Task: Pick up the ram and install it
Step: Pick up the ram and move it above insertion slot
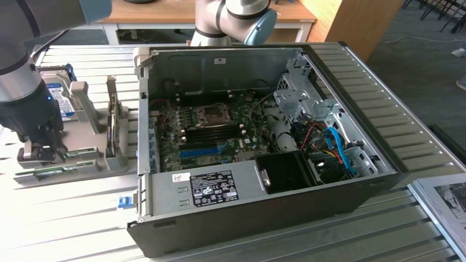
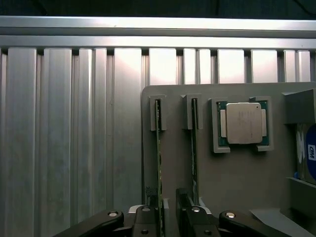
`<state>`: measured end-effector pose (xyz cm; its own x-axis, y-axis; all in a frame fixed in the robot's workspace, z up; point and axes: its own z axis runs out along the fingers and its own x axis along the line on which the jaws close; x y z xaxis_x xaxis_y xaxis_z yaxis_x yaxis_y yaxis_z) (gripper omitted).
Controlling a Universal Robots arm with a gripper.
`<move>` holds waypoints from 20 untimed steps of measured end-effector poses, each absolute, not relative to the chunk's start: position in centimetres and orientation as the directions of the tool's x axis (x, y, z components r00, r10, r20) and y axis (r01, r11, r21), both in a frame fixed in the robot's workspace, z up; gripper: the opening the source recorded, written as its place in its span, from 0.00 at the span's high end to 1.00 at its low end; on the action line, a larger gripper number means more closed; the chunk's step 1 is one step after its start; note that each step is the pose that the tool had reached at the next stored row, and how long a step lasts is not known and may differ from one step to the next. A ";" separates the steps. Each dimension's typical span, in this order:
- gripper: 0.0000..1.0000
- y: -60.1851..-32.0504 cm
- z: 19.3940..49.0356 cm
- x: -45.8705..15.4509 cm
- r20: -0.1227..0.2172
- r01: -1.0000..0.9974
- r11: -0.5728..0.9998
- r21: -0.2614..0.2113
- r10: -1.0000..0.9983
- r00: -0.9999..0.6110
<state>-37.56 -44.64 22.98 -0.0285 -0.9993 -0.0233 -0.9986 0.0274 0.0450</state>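
So the arm (image 1: 18,82) is down over the gray parts holder (image 2: 237,182), which sits on the ribbed metal tabletop (image 2: 59,138) off to the exterior view's left of the open PC case (image 1: 255,213). The fingers (image 2: 183,210) are spread apart, one on each side of the ram (image 2: 159,158). Looking down from the wrist view, there's a visible gap between the stick and at least one finger, so nothing is clamped.

The ram itself is standing on its thin edge in a slot of the holder, not lifted. There's a second stick (image 2: 194,148) in the slot right beside it. The one between the fingers is the stick farther from the CPU (image 2: 243,123), which lies flat in its own square pocket. A hard drive (image 2: 310,153) with a blue label sits at the far end of the holder, past the CPU.

Inside the case you can see the motherboard (image 1: 204,131) with an open processor socket (image 1: 213,113), the dark memory slots (image 1: 218,131) just below it, and a bright blue slot (image 1: 198,152) further down. Some blue cables (image 1: 339,147) run along the drive cage side.
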 end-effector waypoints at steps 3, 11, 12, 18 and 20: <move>0.71 -44.6 22.8 -37.6 -0.023 -0.999 0.027 0.045 -0.999 -0.028; 0.71 -44.6 22.4 -37.6 -0.023 -0.999 0.027 0.045 -0.999 -0.028; 0.71 -44.6 22.4 -37.6 -0.023 -0.999 0.027 0.045 -0.999 -0.028; 0.71 -44.9 22.4 -37.6 -0.023 -0.999 0.027 0.045 -0.999 -0.029; 0.71 -45.0 22.4 -37.6 -0.023 -0.999 0.028 0.045 -0.999 -0.029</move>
